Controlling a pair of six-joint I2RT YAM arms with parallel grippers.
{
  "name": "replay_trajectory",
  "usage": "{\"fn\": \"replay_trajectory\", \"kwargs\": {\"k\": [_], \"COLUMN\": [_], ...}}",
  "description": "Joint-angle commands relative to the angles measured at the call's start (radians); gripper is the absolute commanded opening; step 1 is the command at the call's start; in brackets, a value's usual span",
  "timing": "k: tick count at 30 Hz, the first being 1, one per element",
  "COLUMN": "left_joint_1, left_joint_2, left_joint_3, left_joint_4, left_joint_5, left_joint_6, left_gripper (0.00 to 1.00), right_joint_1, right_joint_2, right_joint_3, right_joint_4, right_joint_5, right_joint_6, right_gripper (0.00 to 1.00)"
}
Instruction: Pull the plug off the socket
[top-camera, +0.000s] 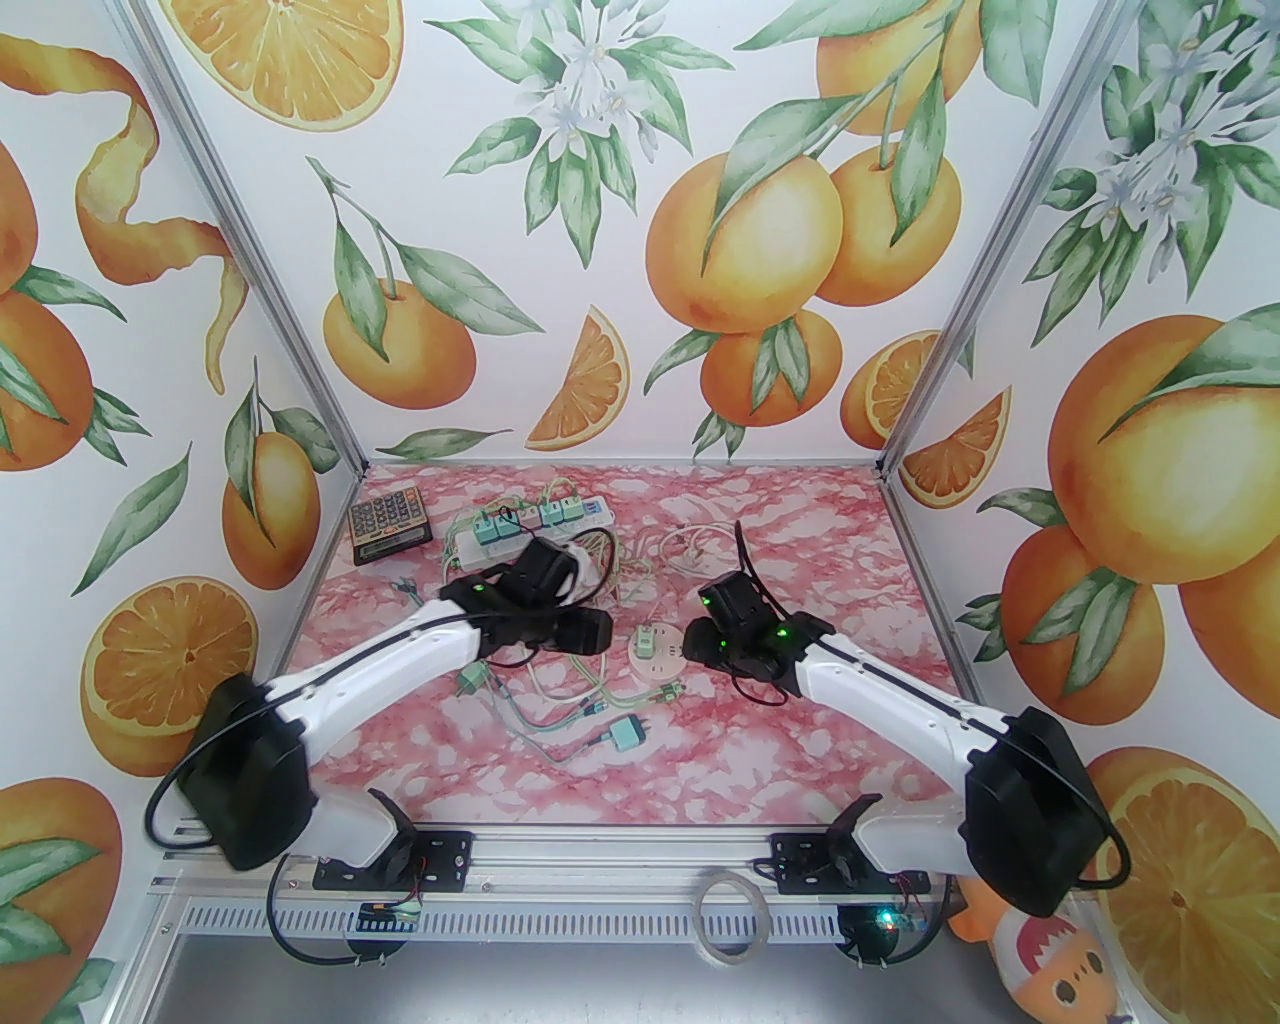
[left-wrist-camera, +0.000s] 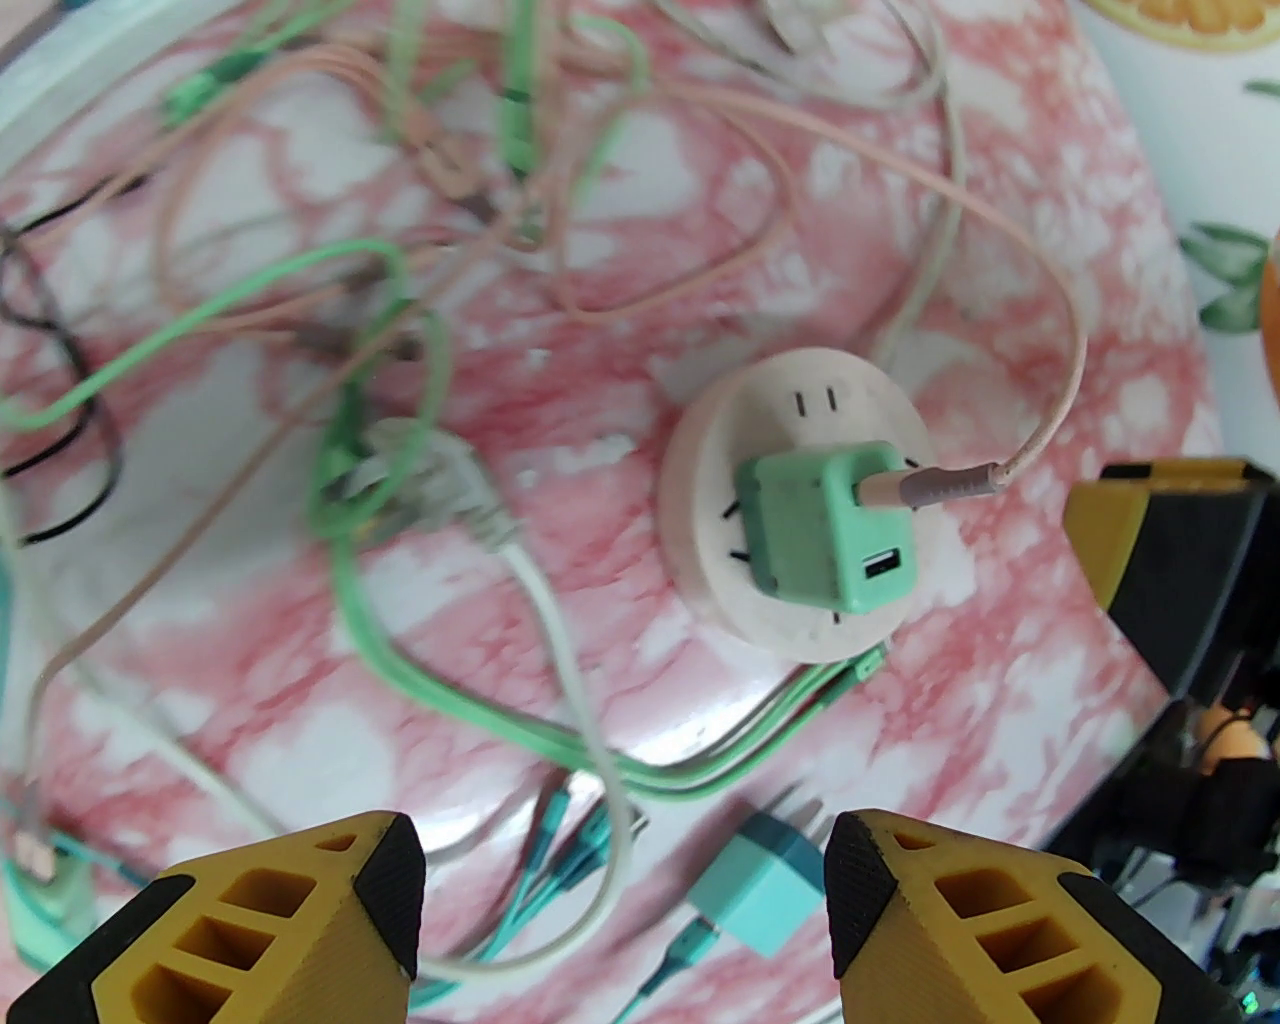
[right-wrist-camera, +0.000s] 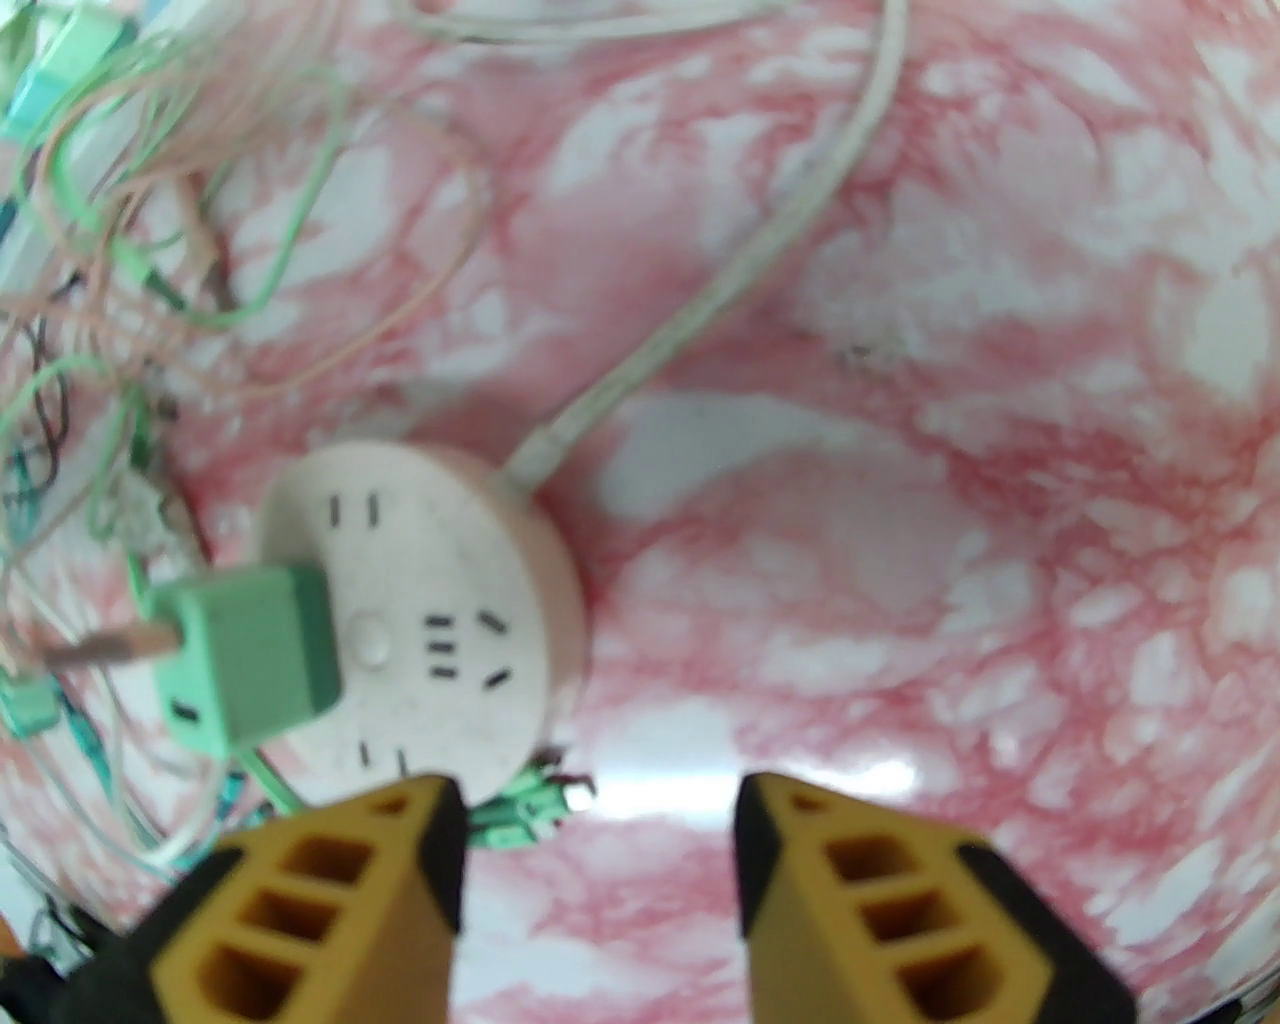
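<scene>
Left wrist view: green plug (left-wrist-camera: 830, 525) seated off-centre on round socket (left-wrist-camera: 700, 570), mid-table, between the arms | axis prob. upright off socket face, port end up, pink cable (left-wrist-camera: 940, 488) trailing | looks light, rigid, smooth: pinch flat sides; socket may lift too | left gripper (left-wrist-camera: 625, 880) & right gripper (right-wrist-camera: 600, 840) both spread wide, empty

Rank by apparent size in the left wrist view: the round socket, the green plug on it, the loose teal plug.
1. round socket
2. green plug
3. teal plug, close behind; it lies nearer the camera, so true size is unsure.
</scene>
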Motion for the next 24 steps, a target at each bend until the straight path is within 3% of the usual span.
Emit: {"fn": "replay_trajectory", "kwargs": {"k": [1, 9, 17, 24], "left_joint_1": [-0.041, -0.101, -0.102, -0.103], "left_joint_2": [0.089, 0.296, 0.413, 0.458], "left_joint_3": [0.087, 0.239, 0.341, 0.39], "left_joint_4": [0.01, -0.042, -0.087, -0.107], "left_joint_5": [-0.037, -0.072, -0.102, -0.102], "left_joint_6": [-0.008, 0.003, 0.017, 0.027], "left_gripper": [0.66, 0.66, 0.56, 0.41], "right_joint_1": [-0.049, -0.117, -0.127, -0.13], "right_joint_2": [-0.002, 0.055, 0.172, 0.276], "right_joint_3": [-0.027, -0.03, 0.017, 0.061], "right_joint_4": [0.11, 0.168, 0.19, 0.22], "right_joint_5": [-0.092, -0.199, -0.292, -0.37], "right_joint_6": [0.017, -0.02, -0.071, -0.082], "right_gripper": [0.43, 0.4, 0.4, 0.41]}}
